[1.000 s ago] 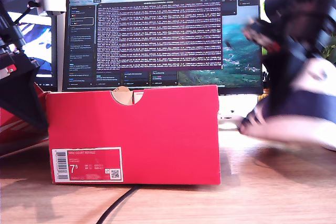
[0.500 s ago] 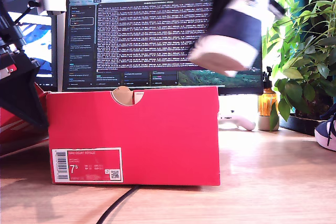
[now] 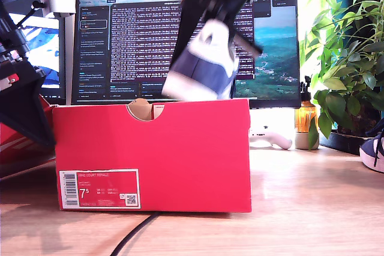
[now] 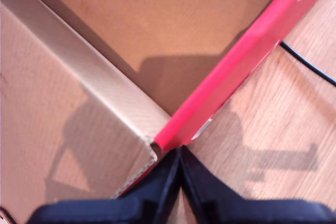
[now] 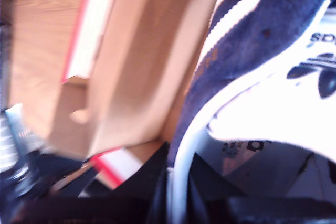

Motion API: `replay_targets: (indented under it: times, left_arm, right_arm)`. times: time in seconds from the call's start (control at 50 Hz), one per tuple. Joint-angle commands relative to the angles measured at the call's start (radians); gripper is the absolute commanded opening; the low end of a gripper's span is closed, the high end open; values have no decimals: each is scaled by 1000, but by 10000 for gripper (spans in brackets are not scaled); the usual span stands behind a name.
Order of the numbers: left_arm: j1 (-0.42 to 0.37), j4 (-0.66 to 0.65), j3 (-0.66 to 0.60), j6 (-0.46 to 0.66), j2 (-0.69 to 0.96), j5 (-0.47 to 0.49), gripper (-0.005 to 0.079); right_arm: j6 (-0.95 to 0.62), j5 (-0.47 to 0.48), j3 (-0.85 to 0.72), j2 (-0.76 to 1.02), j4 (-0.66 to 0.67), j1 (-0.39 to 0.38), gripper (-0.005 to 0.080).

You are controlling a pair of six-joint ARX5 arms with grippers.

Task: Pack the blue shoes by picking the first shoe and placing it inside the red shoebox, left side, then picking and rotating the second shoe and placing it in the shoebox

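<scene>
One of the blue shoes (image 3: 203, 67) hangs tilted just above the open top of the red shoebox (image 3: 180, 148), toward the exterior view's right half of the box. My second gripper (image 3: 216, 19) is shut on it from above. In the second wrist view, that gripper (image 5: 176, 169) pinches the white-lined heel rim of the shoe (image 5: 247, 40) over the box's brown inside (image 5: 142, 66). The other blue shoe (image 3: 376, 153) lies at the exterior view's right edge. My first gripper (image 4: 178, 163) is shut on nothing, above a corner of the box's red wall (image 4: 236, 66).
A monitor (image 3: 138, 40) stands behind the box. A plant (image 3: 348, 58), an amber bottle (image 3: 305, 121) and a white controller (image 3: 270, 139) sit on the exterior view's right. A black cable (image 3: 135, 235) runs under the box front. A black arm (image 3: 21, 100) fills the exterior view's left.
My second gripper has carried the shoe up from the exterior view's right, across to the left, then down to just above the box. The other arm has not moved.
</scene>
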Motion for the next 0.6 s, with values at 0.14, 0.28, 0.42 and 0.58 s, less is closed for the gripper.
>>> replay_targets:
  times: [0.14,0.28,0.42,0.58]
  left_arm:
    - [-3,15,-3,8,10,2,-18]
    - [-3,15,-3,16,10,1,-18]
    - [-3,15,-3,16,10,2,-18]
    - [-3,15,-3,19,10,2,-18]
  right_arm:
    - [93,3,28,27,124,58,-13]
    - [136,26,28,53,179,92,-13]
    - [164,29,28,85,202,103,-13]
    - [181,59,28,120,223,108,-13]
